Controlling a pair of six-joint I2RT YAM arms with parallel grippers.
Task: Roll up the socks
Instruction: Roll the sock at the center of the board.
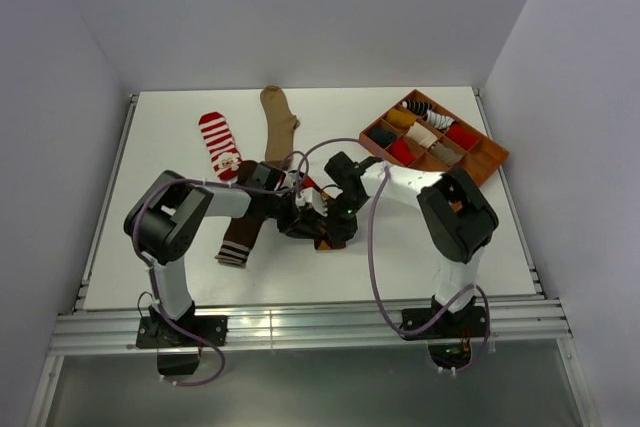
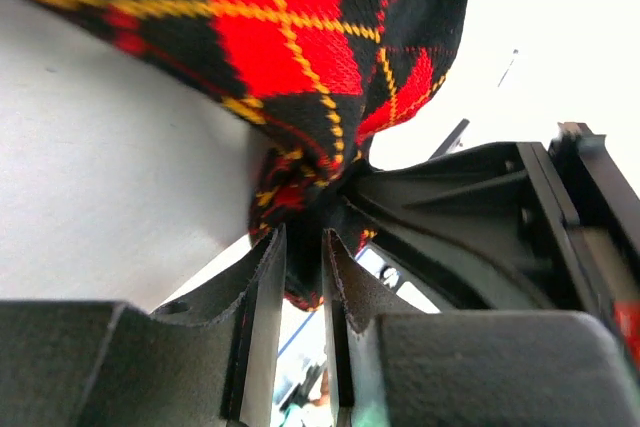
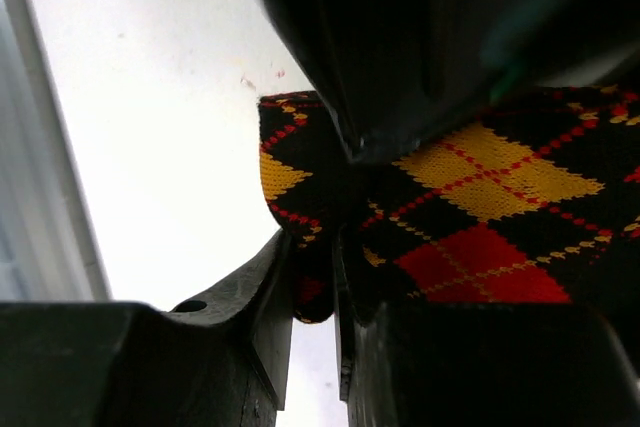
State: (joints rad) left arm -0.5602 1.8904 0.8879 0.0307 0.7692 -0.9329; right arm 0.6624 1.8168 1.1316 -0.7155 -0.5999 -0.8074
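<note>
The black argyle sock (image 1: pixel 322 237) with red and yellow diamonds lies bunched at the table's middle, mostly hidden under both grippers in the top view. My left gripper (image 1: pixel 300 219) is part open around a fold of this sock (image 2: pixel 300 57). My right gripper (image 1: pixel 335 219) is shut on another fold of the sock (image 3: pixel 470 217). The two grippers are almost touching. A dark brown sock (image 1: pixel 240 237) with a striped cuff lies under the left arm. A plain tan sock (image 1: pixel 279 122) and a red-and-white striped sock (image 1: pixel 219 145) lie flat at the back.
A wooden tray (image 1: pixel 488 159) with compartments holding several rolled socks stands at the back right. White walls close the table at the back and sides.
</note>
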